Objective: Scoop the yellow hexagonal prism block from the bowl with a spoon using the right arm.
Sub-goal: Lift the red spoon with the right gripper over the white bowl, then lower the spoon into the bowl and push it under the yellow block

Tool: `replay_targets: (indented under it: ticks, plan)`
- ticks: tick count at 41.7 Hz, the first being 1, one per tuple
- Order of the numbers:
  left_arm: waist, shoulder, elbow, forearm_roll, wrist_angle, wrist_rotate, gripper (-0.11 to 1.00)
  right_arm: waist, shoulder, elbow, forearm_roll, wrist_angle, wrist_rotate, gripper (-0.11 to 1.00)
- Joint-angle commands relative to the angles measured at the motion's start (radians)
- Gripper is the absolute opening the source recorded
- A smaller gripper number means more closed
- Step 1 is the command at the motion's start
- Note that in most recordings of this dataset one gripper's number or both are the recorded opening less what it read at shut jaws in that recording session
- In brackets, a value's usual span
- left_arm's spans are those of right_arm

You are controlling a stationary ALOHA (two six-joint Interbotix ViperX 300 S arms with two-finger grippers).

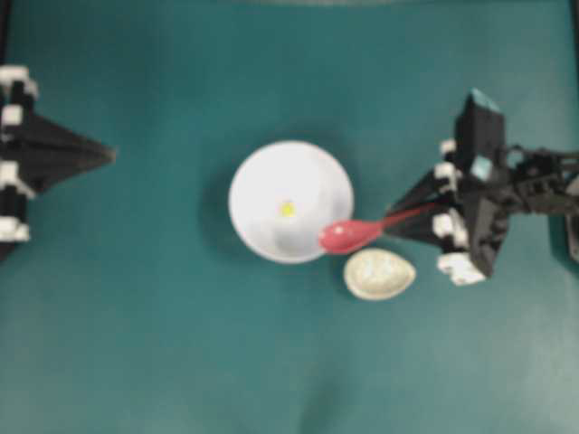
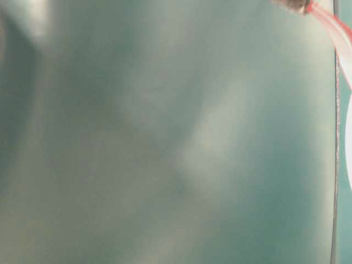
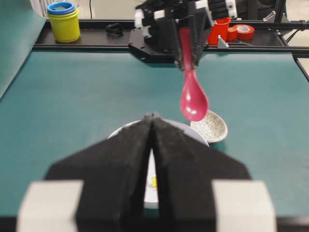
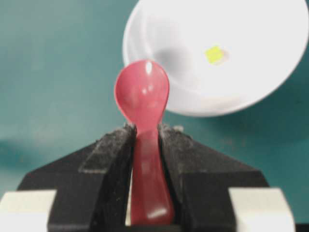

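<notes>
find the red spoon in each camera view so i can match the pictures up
Overhead: the spoon is right of centre, scoop over the white bowl's right rim, handle in the right gripper.
Table-level: only a blurred red streak at the top right, probably the spoon.
Left wrist: upper centre, scoop hanging down.
Right wrist: centre, handle clamped between the jaws.
Shared landmark: the bowl, though only a white sliver at the table-level view's right edge.

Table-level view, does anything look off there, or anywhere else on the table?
That view is almost all teal blur, showing only a sliver of the spoon. Elsewhere nothing looks spilled or damaged: the yellow block sits in the upright bowl.
</notes>
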Motion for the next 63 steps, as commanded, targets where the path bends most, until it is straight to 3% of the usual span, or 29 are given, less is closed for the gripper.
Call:
replay_targets:
  ticks: [1, 11, 28, 38, 63]
  plan:
    - [0.002, 0.009, -0.020, 0.002, -0.003, 0.002, 0.00, -0.044, 0.017, -0.069, -0.008, 0.072, 0.000, 0.24]
    - [0.002, 0.008, -0.020, 0.003, 0.002, 0.002, 0.00, -0.117, 0.107, -0.192, -0.035, 0.229, 0.000, 0.24]
    - [0.002, 0.006, -0.020, 0.003, 0.005, 0.002, 0.00, -0.149, 0.250, -0.351, -0.126, 0.416, 0.009, 0.24]
    - [0.002, 0.008, -0.018, 0.003, 0.006, 0.002, 0.00, -0.149, 0.295, -0.376, -0.173, 0.428, 0.009, 0.24]
    - [0.002, 0.002, -0.020, 0.003, 0.006, 0.000, 0.00, -0.150, 0.371, -0.397, -0.190, 0.408, 0.009, 0.24]
